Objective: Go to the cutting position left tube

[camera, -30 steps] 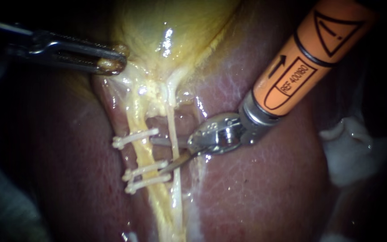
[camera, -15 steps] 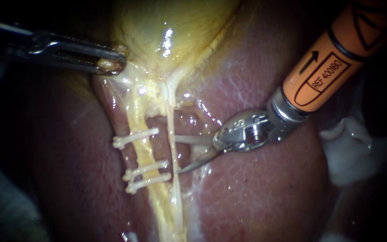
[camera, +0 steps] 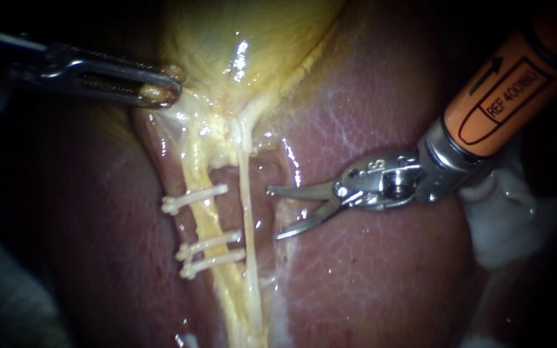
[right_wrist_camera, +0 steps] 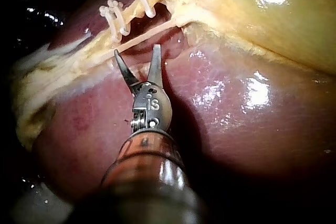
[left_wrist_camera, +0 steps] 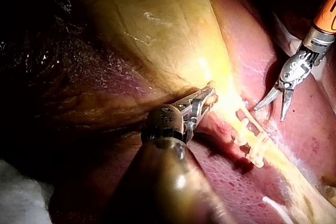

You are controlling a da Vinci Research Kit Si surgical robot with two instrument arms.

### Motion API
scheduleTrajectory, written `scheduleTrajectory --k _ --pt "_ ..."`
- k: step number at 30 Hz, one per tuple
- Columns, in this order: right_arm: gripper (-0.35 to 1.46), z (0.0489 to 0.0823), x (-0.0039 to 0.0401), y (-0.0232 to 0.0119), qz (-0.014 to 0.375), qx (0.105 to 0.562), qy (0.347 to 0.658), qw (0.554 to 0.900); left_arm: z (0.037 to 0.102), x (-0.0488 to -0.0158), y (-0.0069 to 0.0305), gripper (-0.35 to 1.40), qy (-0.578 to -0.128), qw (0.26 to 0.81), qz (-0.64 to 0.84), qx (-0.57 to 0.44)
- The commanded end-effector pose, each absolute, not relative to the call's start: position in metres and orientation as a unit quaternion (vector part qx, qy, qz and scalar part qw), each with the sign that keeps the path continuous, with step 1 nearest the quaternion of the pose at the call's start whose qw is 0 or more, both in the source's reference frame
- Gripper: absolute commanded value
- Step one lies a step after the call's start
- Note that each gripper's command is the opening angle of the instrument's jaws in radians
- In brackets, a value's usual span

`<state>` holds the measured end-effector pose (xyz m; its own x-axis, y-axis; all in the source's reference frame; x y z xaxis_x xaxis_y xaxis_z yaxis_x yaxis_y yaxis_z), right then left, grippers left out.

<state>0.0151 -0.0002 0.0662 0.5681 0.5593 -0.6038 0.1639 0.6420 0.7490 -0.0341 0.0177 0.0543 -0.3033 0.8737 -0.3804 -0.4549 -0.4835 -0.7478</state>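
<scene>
The yellow left tube (camera: 204, 221) runs down from the gallbladder (camera: 246, 38) and carries three white clips (camera: 195, 196). Beside it, the thin pale right tube (camera: 247, 219) bears no clip. My right instrument (camera: 273, 213) stands to the right of both tubes, over the liver (camera: 369, 277), with its two blades open and nothing between them. In the right wrist view the right instrument (right_wrist_camera: 136, 50) points at the thin tube just ahead. My left instrument (camera: 159, 90) is shut on gallbladder tissue at the upper left. The left wrist view shows that same hold by the left instrument (left_wrist_camera: 205, 100).
Glossy whitish tissue lies at the right under my right instrument's orange shaft (camera: 504, 96). Dark cloth fills the left edge. Wet liver surface surrounds the tubes on both sides.
My right instrument has drawn back to the right. A second ago its open blades straddled the thin right tube; now they are clear of it. The left instrument has held still.
</scene>
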Motion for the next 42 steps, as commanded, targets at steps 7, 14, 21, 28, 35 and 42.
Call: scheduleTrajectory --k 7,14,21,28,35,42 --pt "1.41 0.0659 0.0162 -0.0007 0.14 0.461 0.438 0.759 0.0543 -0.0341 0.0177 -0.35 -0.263 0.435 0.763 -0.399" --pt "1.41 0.0657 0.0173 -0.0015 0.142 0.496 0.432 0.74 0.0543 -0.0341 0.0177 -0.35 -0.263 0.435 0.763 -0.399" --pt "1.43 0.0669 0.0187 -0.0025 0.148 0.501 0.425 0.739 0.0543 -0.0341 0.0177 -0.35 -0.263 0.435 0.763 -0.399" --pt "1.45 0.0689 0.0192 -0.0034 0.151 0.5 0.42 0.742 0.0543 -0.0341 0.0177 -0.35 -0.262 0.435 0.763 -0.399" --pt "1.45 0.0703 0.0195 -0.0032 0.154 0.499 0.42 0.742 0.0543 -0.0341 0.0177 -0.35 -0.262 0.435 0.763 -0.399" --pt "1.45 0.0708 0.0201 -0.0032 0.157 0.502 0.425 0.737 0.0544 -0.0341 0.0177 -0.35 -0.262 0.435 0.763 -0.399"
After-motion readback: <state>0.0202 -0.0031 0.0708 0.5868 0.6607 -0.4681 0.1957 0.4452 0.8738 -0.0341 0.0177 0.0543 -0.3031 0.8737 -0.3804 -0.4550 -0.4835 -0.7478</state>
